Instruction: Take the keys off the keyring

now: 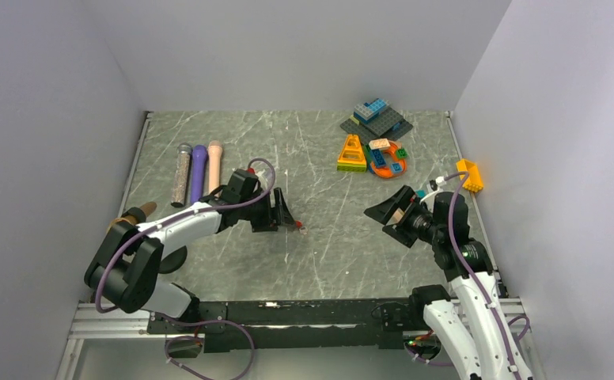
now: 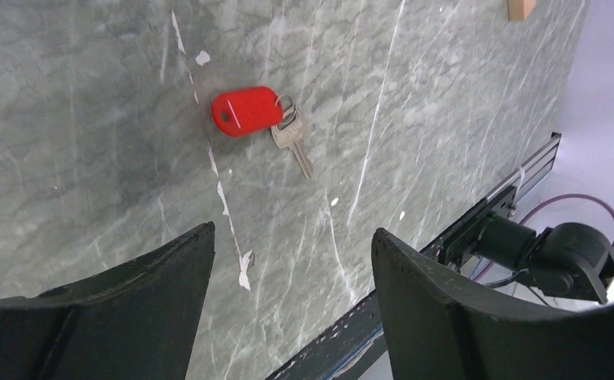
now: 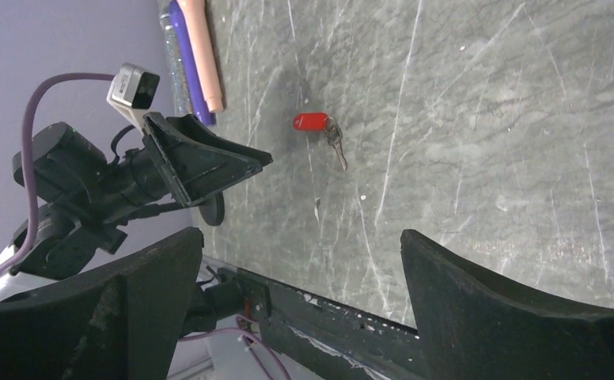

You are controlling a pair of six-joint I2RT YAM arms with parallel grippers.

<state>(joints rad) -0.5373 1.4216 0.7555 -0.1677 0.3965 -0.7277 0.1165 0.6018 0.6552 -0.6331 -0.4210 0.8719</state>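
Holdings, read left to right across the top view: slim rods (image 1: 198,172), three, lying side by side at the far left, no part of the job; left gripper (image 2: 293,233), fingers spread wide and holding nothing, held low over the table (image 1: 327,261); keyring (image 2: 244,111), a red tag on a thin ring, flat on the marble just ahead of those fingertips and clear of them, a little left of the gap's middle in the left wrist view, its long axis roughly across the opening; key (image 2: 292,142), silver-grey, hung at the tag's ring end, its blade running back toward the fingers and slanting to the right-hand one, so tag and key make a bent line; right gripper (image 3: 301,237), likewise spread and empty, well apart from the set across bare table; toy blocks (image 1: 375,142), far right rear, unconcerned; we judge the left arm much the nearer, best placed to pin the tag while the right crosses for the key
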